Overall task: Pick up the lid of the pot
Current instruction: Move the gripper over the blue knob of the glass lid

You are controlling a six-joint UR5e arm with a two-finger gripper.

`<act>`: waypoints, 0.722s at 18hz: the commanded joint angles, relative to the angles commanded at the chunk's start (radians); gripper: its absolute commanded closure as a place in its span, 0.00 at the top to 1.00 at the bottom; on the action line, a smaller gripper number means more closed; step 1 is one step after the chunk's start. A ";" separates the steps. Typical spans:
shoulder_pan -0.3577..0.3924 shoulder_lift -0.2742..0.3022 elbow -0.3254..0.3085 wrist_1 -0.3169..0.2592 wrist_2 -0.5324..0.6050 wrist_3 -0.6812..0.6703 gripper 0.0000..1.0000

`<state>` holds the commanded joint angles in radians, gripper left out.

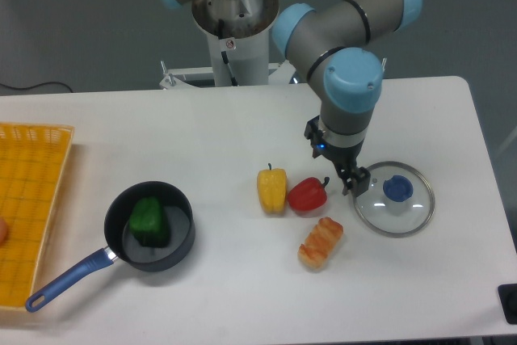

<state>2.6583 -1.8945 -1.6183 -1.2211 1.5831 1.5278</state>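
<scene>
A glass pot lid (pixel 395 199) with a metal rim and a blue knob lies flat on the white table at the right. My gripper (pixel 352 182) hangs high above the lid's left rim, left of the knob. Its dark fingers (pixel 361 178) point down and nothing is held between them; how far apart they stand is hard to read from this angle.
A red pepper (pixel 308 195), a yellow pepper (pixel 272 189) and a bread roll (pixel 321 242) lie just left of the lid. A black pot (pixel 182 236) with a blue handle holds a green pepper (pixel 149 221). A yellow basket (pixel 32 191) sits at the left edge.
</scene>
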 joint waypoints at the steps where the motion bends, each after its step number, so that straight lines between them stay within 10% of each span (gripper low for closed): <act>1: 0.006 0.002 0.000 -0.002 -0.002 0.002 1.00; 13: 0.101 -0.028 -0.005 0.038 -0.029 0.014 1.00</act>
<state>2.7596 -1.9220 -1.6230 -1.1829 1.5539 1.5417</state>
